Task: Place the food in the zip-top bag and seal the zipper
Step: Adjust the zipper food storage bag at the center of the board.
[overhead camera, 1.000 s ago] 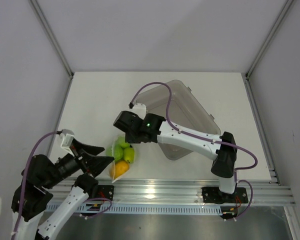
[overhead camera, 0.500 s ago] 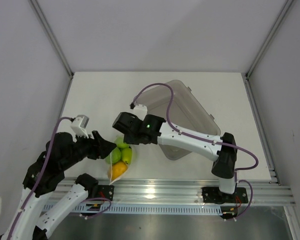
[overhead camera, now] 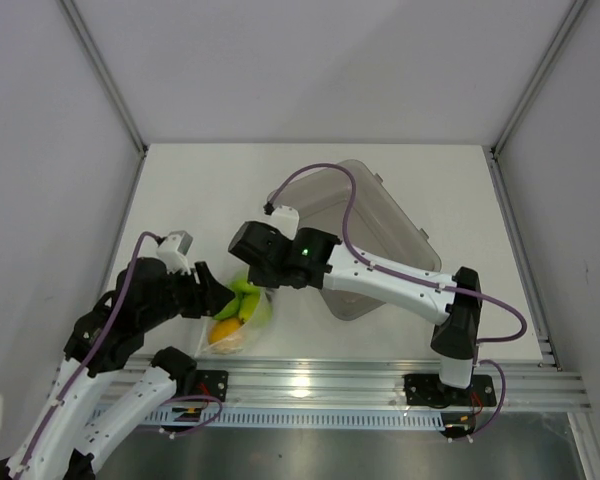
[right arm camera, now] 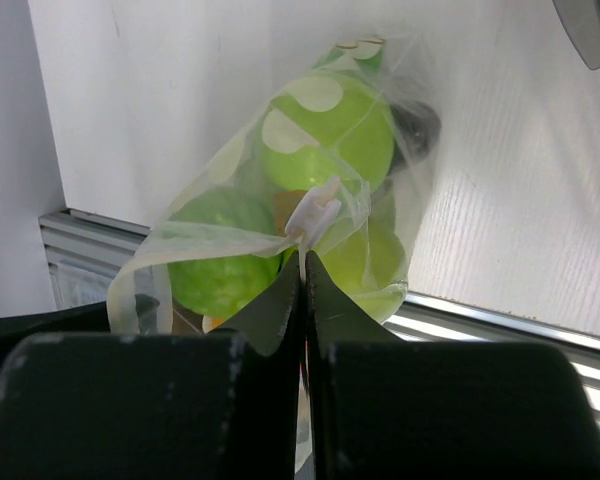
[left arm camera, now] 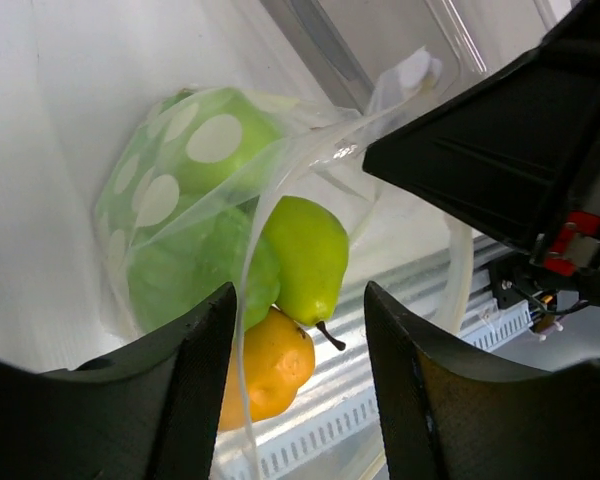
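Right wrist view has my right fingers point(right arm camera: 296, 280) clenched on the mouth edge of the zip-top bag point(right arm camera: 230, 240). The bag holds the food point(right arm camera: 325, 130) and sits at the near-left of the counter point(overhead camera: 180, 200), beside the grey bin point(overhead camera: 380, 220). My left fingers point(overhead camera: 214, 292) stand parted, one on each side of that edge, with a green pear point(left arm camera: 305, 260) and an orange citrus point(left arm camera: 270, 365) showing through the plastic.

Film of the zip-top bag point(right arm camera: 230, 235): clear thin plastic, glossy, crinkled. Inside, pear point(left arm camera: 305, 260) and citrus point(left arm camera: 270, 365): smooth moulded plastic, slight sheen. White bench point(overhead camera: 200, 190): matt, faint linear grain. Grey bin point(overhead camera: 380, 220): rigid translucent plastic, smooth. Near-edge rail point(overhead camera: 330, 378): bare brushed aluminium, reflective. On the left hand point(left arm camera: 300, 292), fingers point(left arm camera: 170, 400): black plastic, matt.
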You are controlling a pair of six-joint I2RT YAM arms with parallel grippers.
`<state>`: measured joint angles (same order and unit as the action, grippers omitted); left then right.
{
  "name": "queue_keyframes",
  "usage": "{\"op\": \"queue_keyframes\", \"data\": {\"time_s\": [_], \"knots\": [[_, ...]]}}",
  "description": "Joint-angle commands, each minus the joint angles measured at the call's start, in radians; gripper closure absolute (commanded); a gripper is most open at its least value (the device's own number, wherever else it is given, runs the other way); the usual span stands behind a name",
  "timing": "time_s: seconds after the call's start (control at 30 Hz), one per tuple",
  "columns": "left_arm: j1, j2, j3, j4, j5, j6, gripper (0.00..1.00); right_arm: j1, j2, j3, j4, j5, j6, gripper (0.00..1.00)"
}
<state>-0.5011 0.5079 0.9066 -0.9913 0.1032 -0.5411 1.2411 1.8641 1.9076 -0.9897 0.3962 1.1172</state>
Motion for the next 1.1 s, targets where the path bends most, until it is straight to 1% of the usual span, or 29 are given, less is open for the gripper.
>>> {"op": "queue_keyframes", "data": {"time_s": [0.0, 0.03, 0.1, 0.13, 0.2, 0.23, 0.3, 0.33, 0.4, 0.43, 0.53, 0.6, 0.63, 0.67, 0.73, 0.77, 0.83, 0.87, 0.9, 0.93, 1.07], "knots": [[-0.005, 0.017, -0.009, 0.008, -0.022, 0.019, 0.44, 0.006, -0.071, 0.002, 0.037, 0.036, 0.036, 1.0], [-0.005, 0.023, -0.014, 0.013, -0.001, 0.032, 0.51, 0.006, -0.072, -0.008, 0.049, 0.029, 0.039, 1.0], [-0.005, 0.046, -0.026, 0.023, 0.062, 0.064, 0.59, 0.008, -0.077, -0.016, 0.059, 0.024, 0.047, 1.0], [-0.005, 0.052, -0.029, 0.029, 0.082, 0.075, 0.67, 0.008, -0.08, -0.025, 0.065, 0.021, 0.047, 1.0], [-0.005, 0.07, -0.034, 0.036, 0.11, 0.096, 0.74, 0.008, -0.086, -0.038, 0.071, 0.026, 0.055, 1.0], [-0.005, 0.073, -0.037, 0.034, 0.116, 0.101, 0.81, 0.009, -0.095, -0.048, 0.083, 0.026, 0.058, 1.0], [-0.005, 0.083, -0.043, 0.042, 0.122, 0.11, 0.86, 0.009, -0.105, -0.082, 0.105, 0.015, 0.059, 1.0], [-0.005, 0.086, -0.044, 0.043, 0.121, 0.112, 0.9, 0.009, -0.112, -0.091, 0.114, 0.012, 0.062, 1.0], [-0.005, 0.099, -0.043, 0.042, 0.122, 0.116, 0.92, 0.008, -0.12, -0.116, 0.125, 0.004, 0.069, 1.0], [-0.005, 0.11, -0.041, 0.037, 0.125, 0.119, 0.99, 0.009, -0.126, -0.125, 0.135, 0.003, 0.072, 1.0], [-0.007, 0.115, -0.034, 0.036, 0.151, 0.125, 0.99, 0.009, -0.134, -0.15, 0.157, -0.005, 0.06, 1.0], [-0.007, 0.104, -0.029, 0.042, 0.188, 0.136, 0.99, 0.008, -0.137, -0.156, 0.163, -0.002, 0.037, 0.96], [-0.007, 0.09, -0.026, 0.045, 0.206, 0.139, 0.99, 0.004, -0.138, -0.157, 0.166, -0.002, -0.002, 0.93], [-0.007, 0.081, -0.026, 0.058, 0.225, 0.141, 0.99, -0.002, -0.14, -0.157, 0.168, 0.0, -0.02, 0.75], [-0.007, 0.06, -0.025, 0.074, 0.291, 0.133, 0.99, -0.017, -0.144, -0.157, 0.169, -0.013, -0.062, 0.59], [-0.007, 0.055, -0.025, 0.082, 0.302, 0.129, 0.99, -0.023, -0.146, -0.159, 0.171, -0.017, -0.107, 0.41], [-0.007, 0.055, -0.014, 0.095, 0.311, 0.113, 0.99, -0.051, -0.151, -0.159, 0.175, -0.057, -0.154, 0.31], [-0.007, 0.06, -0.005, 0.101, 0.311, 0.107, 0.99, -0.06, -0.154, -0.159, 0.175, -0.078, -0.202, 0.17], [-0.007, 0.061, 0.006, 0.109, 0.311, 0.099, 0.99, -0.061, -0.161, -0.157, 0.166, -0.079, -0.227, 0.15], [-0.007, 0.064, 0.018, 0.115, 0.313, 0.084, 0.99, -0.061, -0.167, -0.15, 0.149, -0.066, -0.241, 0.01], [-0.007, 0.086, 0.043, 0.141, 0.325, 0.07, 0.99, -0.043, -0.221, -0.18, 0.099, -0.014, -0.27, 0.0]]}}
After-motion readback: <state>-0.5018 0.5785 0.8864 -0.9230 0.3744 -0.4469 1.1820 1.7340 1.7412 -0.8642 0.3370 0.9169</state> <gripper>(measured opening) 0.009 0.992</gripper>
